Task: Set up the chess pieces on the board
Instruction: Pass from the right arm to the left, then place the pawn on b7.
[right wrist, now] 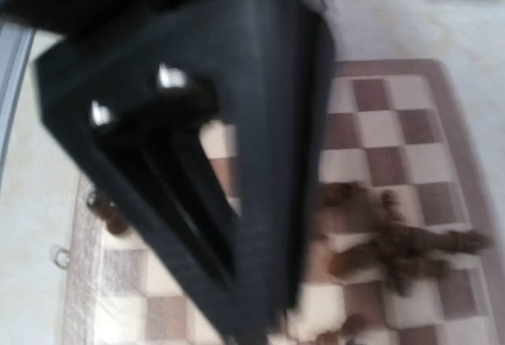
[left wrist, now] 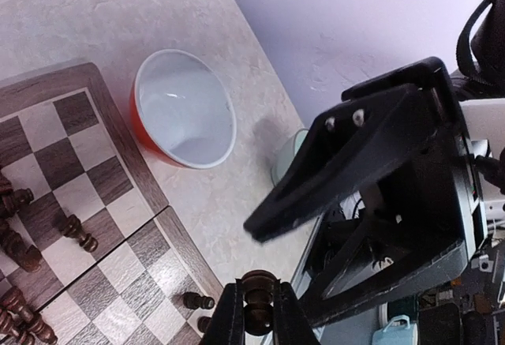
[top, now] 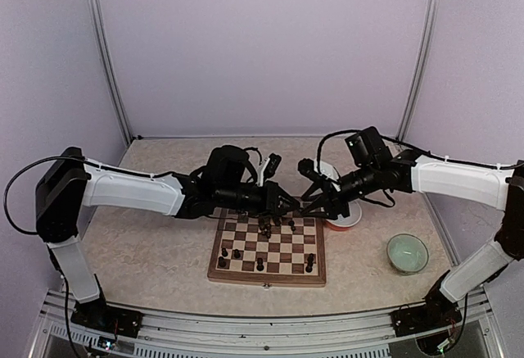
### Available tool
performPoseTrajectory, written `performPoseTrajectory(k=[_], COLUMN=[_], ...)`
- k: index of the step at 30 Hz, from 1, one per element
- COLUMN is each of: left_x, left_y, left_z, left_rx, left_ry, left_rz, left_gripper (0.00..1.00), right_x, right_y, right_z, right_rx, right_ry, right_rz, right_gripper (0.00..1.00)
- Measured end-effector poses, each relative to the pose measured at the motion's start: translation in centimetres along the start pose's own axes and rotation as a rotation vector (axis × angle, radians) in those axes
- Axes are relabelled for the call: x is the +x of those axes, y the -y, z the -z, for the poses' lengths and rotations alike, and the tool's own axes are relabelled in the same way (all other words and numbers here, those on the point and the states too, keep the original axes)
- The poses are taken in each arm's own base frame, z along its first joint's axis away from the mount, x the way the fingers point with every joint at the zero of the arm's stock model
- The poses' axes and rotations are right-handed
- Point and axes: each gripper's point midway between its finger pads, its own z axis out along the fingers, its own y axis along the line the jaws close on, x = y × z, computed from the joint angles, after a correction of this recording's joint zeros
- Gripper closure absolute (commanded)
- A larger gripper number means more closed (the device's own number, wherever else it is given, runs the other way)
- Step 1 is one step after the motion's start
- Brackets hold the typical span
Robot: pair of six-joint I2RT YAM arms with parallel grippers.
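The board [top: 218, 269] lies at the table's middle. A pile of dark chess pieces [top: 270, 226] lies on its far rows, and a few pieces [top: 237, 254] stand along the near rows. My left gripper [top: 285, 204] hovers over the board's far right edge, shut on one dark piece [left wrist: 259, 301] held between its fingers. My right gripper [top: 315, 203] is close beside it, tip to tip; its jaws are about half open; I cannot tell whether they are moving. The right wrist view is blurred: a black gripper body [right wrist: 237, 163] fills it, with the pile [right wrist: 394, 238] on the board [right wrist: 442, 73] behind.
A red bowl with a white inside [left wrist: 183, 108] stands just off the board's far right corner, partly under my right arm [top: 347, 217]. A pale green bowl [top: 407, 253] stands at the near right. Walls close the back and sides.
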Motion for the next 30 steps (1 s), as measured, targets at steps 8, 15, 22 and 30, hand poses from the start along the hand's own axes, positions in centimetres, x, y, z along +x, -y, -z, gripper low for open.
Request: performPoseTrajectory(k=[8, 15, 22, 30], left_x=[-1.4, 4.8, 9.1, 8.5], left_y=[2.8, -1.7, -5.9, -4.9], left_z=[-0.6, -2.5, -3.3, -3.4], left_rx=[-0.235, -0.501, -0.65, -0.641], left_ry=[-0.057, -0.294, -0.483, -0.486], left_rz=[-0.243, -0.403, -0.48, -0.505], left_gripper=[0.96, 0.96, 0.95, 0.94], right_x=[1.8, 4.8, 8.8, 9.3], right_y=[6.6, 10.4, 11.8, 12.2], right_z=[8.2, 10.1, 8.8, 8.9], right_rx=[0.277, 0.47, 0.508, 0.529], right_ry=[0.052, -0.035, -0.159, -0.188], right_rz=[-0.037, -0.057, -0.076, -0.058], right_gripper=[0.38, 0.38, 0.38, 0.38])
